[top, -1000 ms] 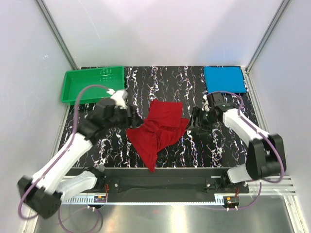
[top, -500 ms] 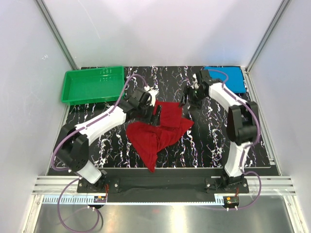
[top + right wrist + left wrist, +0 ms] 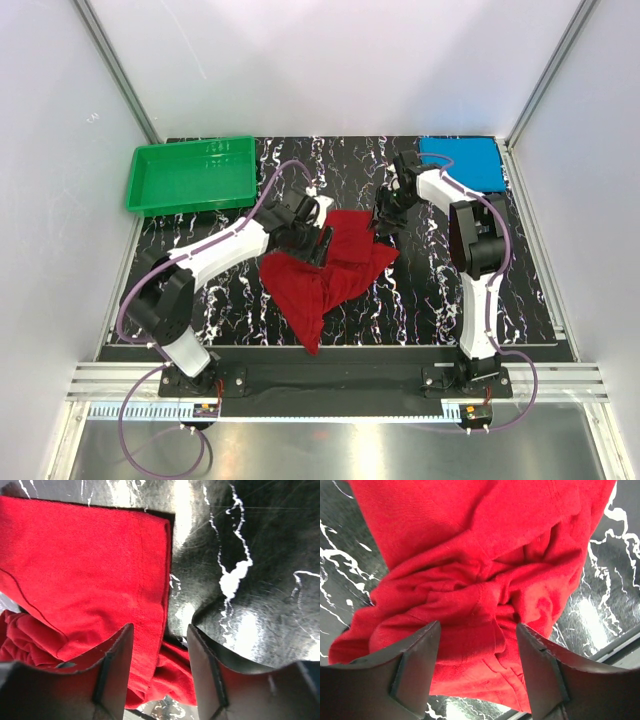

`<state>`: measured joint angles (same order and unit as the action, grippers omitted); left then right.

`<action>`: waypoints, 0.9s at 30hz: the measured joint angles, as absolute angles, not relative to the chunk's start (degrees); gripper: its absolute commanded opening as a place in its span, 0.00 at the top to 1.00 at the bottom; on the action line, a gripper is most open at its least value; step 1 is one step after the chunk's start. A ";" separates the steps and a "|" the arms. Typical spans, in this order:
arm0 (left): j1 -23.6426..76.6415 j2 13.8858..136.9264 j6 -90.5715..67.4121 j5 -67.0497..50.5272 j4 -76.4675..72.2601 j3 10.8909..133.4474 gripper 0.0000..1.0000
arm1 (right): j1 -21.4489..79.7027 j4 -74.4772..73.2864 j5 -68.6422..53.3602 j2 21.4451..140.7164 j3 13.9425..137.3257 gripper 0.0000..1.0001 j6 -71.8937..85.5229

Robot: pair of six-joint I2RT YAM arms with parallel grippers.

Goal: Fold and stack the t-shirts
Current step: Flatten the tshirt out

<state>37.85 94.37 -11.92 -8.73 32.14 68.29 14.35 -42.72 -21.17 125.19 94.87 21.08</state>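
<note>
Surface, top view: black table (image 3: 430,290) with white marble veins, glossy, white walls around it.
Red shirt, top view: red shirt (image 3: 325,270) lies crumpled at the centre, its long axis running from upper right down to a point at lower left. It is soft matte knit, flat on top and bunched below.
Blue shirt, top view: blue shirt (image 3: 462,163) is a neat folded rectangle in the upper right corner, well apart from the red one.
Tray, top view: green tray (image 3: 135,185) of hard plastic sits at upper left.
Left gripper, top view: left gripper (image 3: 322,238) is at the shirt's upper left edge.
Right gripper, top view: right gripper (image 3: 385,215) is at the shirt's upper right corner. Both are about equally near.
Left wrist view: jaws are spread and hold nothing. Heaped, twisted red folds fill the frame between and beyond the dark fingers (image 3: 415,665).
Right wrist view: jaws are spread and empty. A flat red panel fills the left half, and its straight hemmed edge runs top to bottom and ends between the fingers (image 3: 112,675). Bare table is on the right.
Coming move: probably each gripper pinches its end of the upper edge to spread the cloth flat.
</note>
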 measured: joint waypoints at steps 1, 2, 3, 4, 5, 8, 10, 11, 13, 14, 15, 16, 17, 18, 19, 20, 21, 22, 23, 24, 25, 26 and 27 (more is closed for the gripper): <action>38.02 94.35 -11.86 -8.75 32.18 68.12 0.37 | 14.35 -42.54 -21.61 125.32 94.87 0.51 21.32; 38.20 94.30 -11.84 -8.75 32.18 67.81 0.37 | 14.35 -42.33 -22.02 125.38 94.87 0.52 21.58; 38.26 94.21 -11.86 -8.75 32.21 67.44 0.38 | 14.35 -41.95 -22.31 125.51 94.87 0.53 22.00; 38.35 94.08 -11.90 -8.73 32.25 66.89 0.39 | 14.37 -41.63 -22.70 125.62 94.87 0.54 22.37; 38.39 93.93 -11.92 -8.73 32.56 66.32 0.44 | 14.37 -41.36 -23.24 125.73 94.87 0.59 22.74; 38.41 93.49 -11.99 -8.40 33.32 65.08 0.58 | 14.37 -40.34 -24.49 126.34 94.96 0.86 23.83; 38.41 93.45 -12.14 -7.92 34.02 64.97 0.75 | 14.37 -39.83 -25.41 127.28 95.37 1.00 24.56; 38.41 93.45 -12.25 -7.57 34.20 64.97 0.84 | 14.37 -39.72 -25.96 127.96 95.81 1.00 25.15; 38.41 93.36 -12.25 -6.61 34.63 64.99 1.00 | 14.37 -40.01 -26.57 129.29 97.21 1.00 25.80; 38.41 93.32 -11.94 -5.78 34.96 65.01 1.00 | 14.37 -40.25 -26.68 129.82 98.15 1.00 25.98; 38.41 93.19 -11.84 -5.17 35.22 65.06 1.00 | 14.37 -40.84 -26.63 130.04 99.18 1.00 26.04; 38.41 92.92 -11.66 -4.25 35.97 65.30 1.00 | 14.37 -41.85 -26.48 130.08 100.51 1.00 26.20; 38.41 92.51 -11.49 -3.14 36.84 65.69 1.00 | 14.37 -42.65 -26.35 130.08 101.89 1.00 26.22; 38.37 91.72 -11.16 -1.96 37.87 66.35 1.00 | 14.37 -43.75 -26.11 129.97 103.98 1.00 26.24; 38.17 90.72 -10.87 -0.95 38.54 67.02 1.00 | 14.37 -44.60 -25.82 129.78 106.26 1.00 26.24; 37.87 89.54 -10.61 0.01 39.51 68.01 1.00 | 14.37 -45.50 -25.34 129.49 108.38 1.00 26.22; 37.28 87.94 -10.37 0.73 40.32 69.17 1.00 | 14.37 -46.57 -24.67 128.88 110.61 1.00 26.20; 36.45 85.84 -10.20 1.63 41.06 70.63 1.00 | 14.37 -48.10 -23.92 128.03 113.08 1.00 26.22; 35.55 84.01 -10.02 2.11 41.50 72.03 1.00 | 14.37 -49.52 -23.05 127.09 115.63 1.00 26.20; 34.30 81.78 -9.82 2.52 42.17 74.11 1.00 | 14.35 -50.65 -22.44 125.93 118.30 1.00 26.20; 32.93 79.57 -9.56 2.90 42.11 75.88 1.00 | 14.35 -51.70 -21.52 124.33 121.25 1.00 26.20; 31.53 77.08 -9.34 3.16 42.06 77.67 1.00 | 14.28 -52.36 -20.97 122.93 123.50 1.00 26.20; 30.30 74.83 -9.19 3.31 42.06 79.29 1.00 | 14.24 -52.77 -20.32 121.01 125.62 1.00 26.17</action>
<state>30.30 74.83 -9.19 3.31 42.06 79.29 14.24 -52.77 -20.32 121.01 125.62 26.17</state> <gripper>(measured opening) 0.025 0.011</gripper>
